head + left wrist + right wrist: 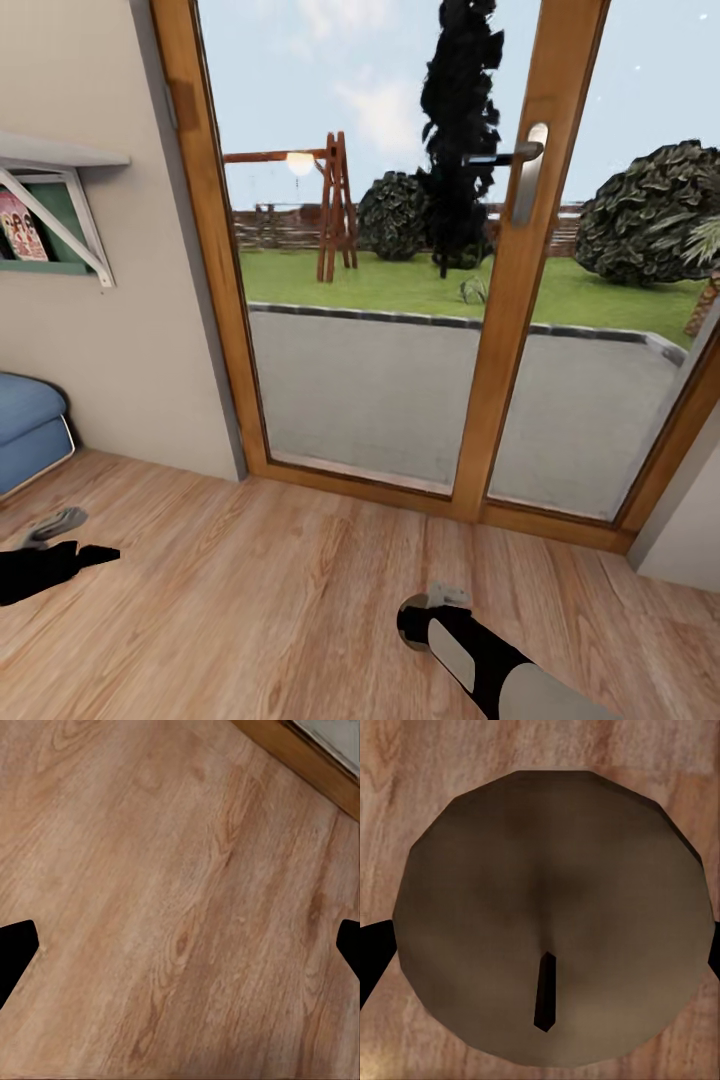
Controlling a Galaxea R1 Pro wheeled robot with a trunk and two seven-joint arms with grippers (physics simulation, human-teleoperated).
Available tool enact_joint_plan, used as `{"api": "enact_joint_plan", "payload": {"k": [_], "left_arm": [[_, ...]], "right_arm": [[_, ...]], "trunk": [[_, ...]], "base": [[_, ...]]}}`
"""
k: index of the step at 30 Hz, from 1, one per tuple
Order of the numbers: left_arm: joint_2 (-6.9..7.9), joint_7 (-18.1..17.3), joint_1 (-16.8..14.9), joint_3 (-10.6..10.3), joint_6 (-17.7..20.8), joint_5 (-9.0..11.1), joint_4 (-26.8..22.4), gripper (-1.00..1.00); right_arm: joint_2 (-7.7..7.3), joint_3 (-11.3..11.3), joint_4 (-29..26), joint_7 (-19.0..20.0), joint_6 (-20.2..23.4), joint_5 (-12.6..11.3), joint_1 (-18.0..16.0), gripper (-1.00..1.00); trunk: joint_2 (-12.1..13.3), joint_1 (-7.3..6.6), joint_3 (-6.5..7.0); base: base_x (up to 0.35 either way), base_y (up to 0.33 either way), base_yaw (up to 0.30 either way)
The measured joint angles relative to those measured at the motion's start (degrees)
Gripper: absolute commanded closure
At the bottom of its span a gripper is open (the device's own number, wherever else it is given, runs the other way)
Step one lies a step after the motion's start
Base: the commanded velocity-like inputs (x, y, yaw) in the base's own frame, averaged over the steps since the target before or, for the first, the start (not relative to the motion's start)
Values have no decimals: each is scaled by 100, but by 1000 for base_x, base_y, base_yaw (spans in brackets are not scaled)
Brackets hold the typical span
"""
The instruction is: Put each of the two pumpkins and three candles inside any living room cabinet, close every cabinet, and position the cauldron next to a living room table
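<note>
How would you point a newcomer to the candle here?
Find the wood-framed glass door, then look down to the plank floor before it, where the right gripper reaches in. In its grip is the candle: a squat, brownish-grey round with a dark wick, unlike the black arm and pale planks.

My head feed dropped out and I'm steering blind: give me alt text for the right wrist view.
A brownish-grey candle seen end-on, its dark wick pointing at the camera, sits between the two dark fingertips of the right gripper at the picture's edges. Light wooden floor shows behind it.
</note>
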Motion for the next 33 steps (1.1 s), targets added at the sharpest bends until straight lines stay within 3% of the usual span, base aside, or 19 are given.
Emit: {"api": "enact_joint_plan", "payload": {"k": [4, 7, 15, 28, 33], "left_arm": [[-2, 941, -1, 136, -6, 18, 3, -100], [-5, 1235, 2, 160, -13, 39, 4, -100], [-206, 1324, -2, 166, -17, -1, -65, -100], [-216, 1323, -4, 171, -18, -4, -90, -100], [-216, 1327, -5, 165, -18, -4, -116, -100]], "right_arm": [[0, 11, 0, 0, 0, 1, 0, 100], [2, 15, 1, 0, 1, -8, 1, 100], [9, 20, 2, 0, 1, -5, 0, 100], [9, 16, 4, 3, 1, -6, 0, 100], [9, 16, 3, 3, 0, -2, 0, 100]], "trunk": [[160, -88, 72], [242, -132, 108], [242, -132, 108], [242, -132, 108], [441, -242, 197]], "base": [[0, 0, 0], [0, 0, 0], [0, 0, 23], [-107, -81, 266], [-3, -3, 275]]}}
